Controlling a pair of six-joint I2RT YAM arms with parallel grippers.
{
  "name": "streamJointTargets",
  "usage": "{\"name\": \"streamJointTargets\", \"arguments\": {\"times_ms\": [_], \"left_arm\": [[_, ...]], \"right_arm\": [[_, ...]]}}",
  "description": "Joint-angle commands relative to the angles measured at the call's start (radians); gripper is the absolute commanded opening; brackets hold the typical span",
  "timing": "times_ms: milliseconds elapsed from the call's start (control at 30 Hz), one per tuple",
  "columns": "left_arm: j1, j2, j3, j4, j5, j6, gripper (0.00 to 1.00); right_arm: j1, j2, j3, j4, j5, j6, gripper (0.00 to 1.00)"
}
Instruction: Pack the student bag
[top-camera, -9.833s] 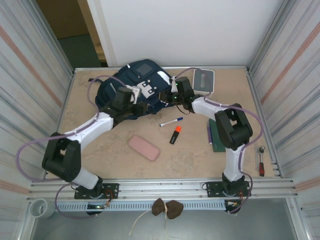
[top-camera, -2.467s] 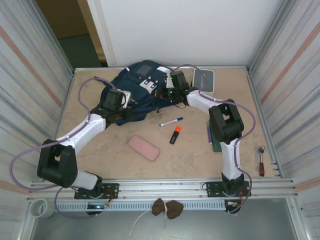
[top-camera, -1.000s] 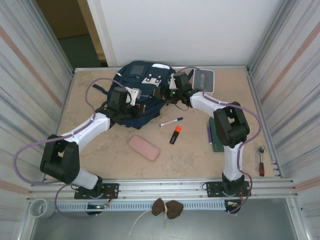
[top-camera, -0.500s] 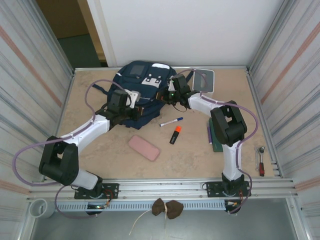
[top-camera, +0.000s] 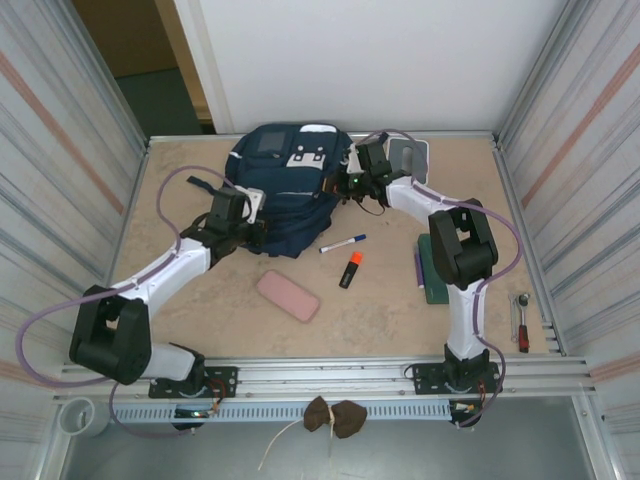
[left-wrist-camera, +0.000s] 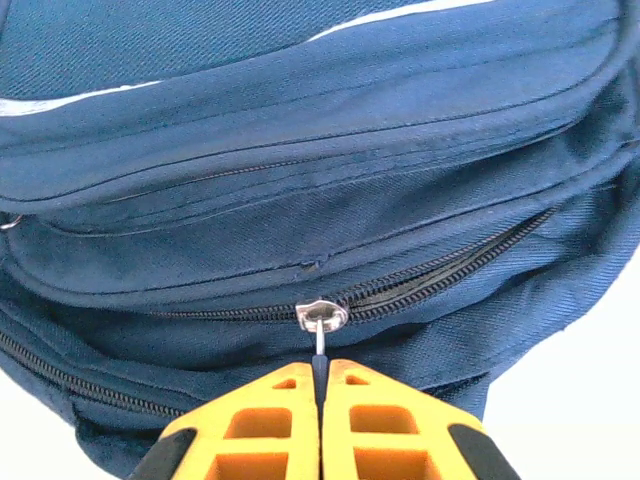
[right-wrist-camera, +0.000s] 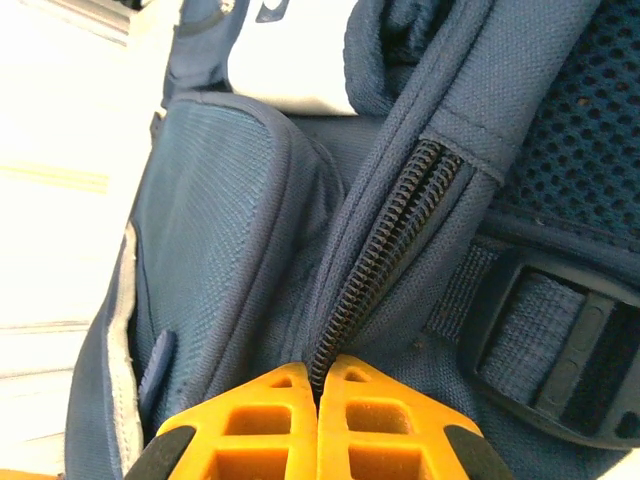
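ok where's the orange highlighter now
In the top view the orange highlighter lies mid-table, just nearer than the pen and right of the pink case.

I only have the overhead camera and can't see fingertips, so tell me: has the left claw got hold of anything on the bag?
Observer: Yes, the left claw is shut on a metal zip pull on the bag.
Operator: And the other one?
Observer: The right claw is shut too, pinching the bag's edge where zip teeth run in between its tips.
Operator: Is that left zip open?
Observer: Right of the slider it looks parted; left of it, closed.
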Motion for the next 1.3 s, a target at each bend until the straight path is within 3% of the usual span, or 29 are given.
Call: {"name": "streamJointTargets", "arguments": {"times_ms": [0,100,267,400,633,733,900,967,1267], "left_arm": [[-0.023,-0.059,-0.001,0.103,0.190,-0.085,0.00],[-0.059,-0.043,0.040,0.121,0.220,-0.107,0.00],[-0.077,-0.017,0.076,0.124,0.222,-0.101,0.00],[-0.079,-0.008,0.076,0.121,0.218,-0.092,0.00],[-0.079,-0.005,0.065,0.105,0.204,-0.073,0.00],[-0.080,-0.009,0.055,0.101,0.185,-0.068,0.00],[-0.079,-0.034,0.040,0.065,0.104,-0.044,0.00],[-0.079,-0.044,0.032,0.052,0.060,-0.032,0.00],[-0.005,-0.096,-0.035,0.009,-0.048,-0.007,0.00]], "right_arm": [[-0.017,0.007,0.103,-0.083,-0.002,-0.090,0.13],[-0.020,-0.062,0.064,-0.131,0.037,-0.112,0.33],[0.006,-0.201,-0.130,-0.063,0.062,-0.061,0.60],[0.047,-0.239,-0.225,0.010,0.061,-0.014,0.67],[0.109,-0.190,-0.239,0.058,0.081,0.023,0.68],[0.122,-0.173,-0.231,0.050,0.110,0.019,0.62],[0.101,-0.181,-0.243,0.068,0.152,0.017,0.16],[0.089,-0.188,-0.252,0.087,0.157,0.023,0.03],[0.020,-0.211,-0.257,0.131,0.151,0.021,0.00]]}}
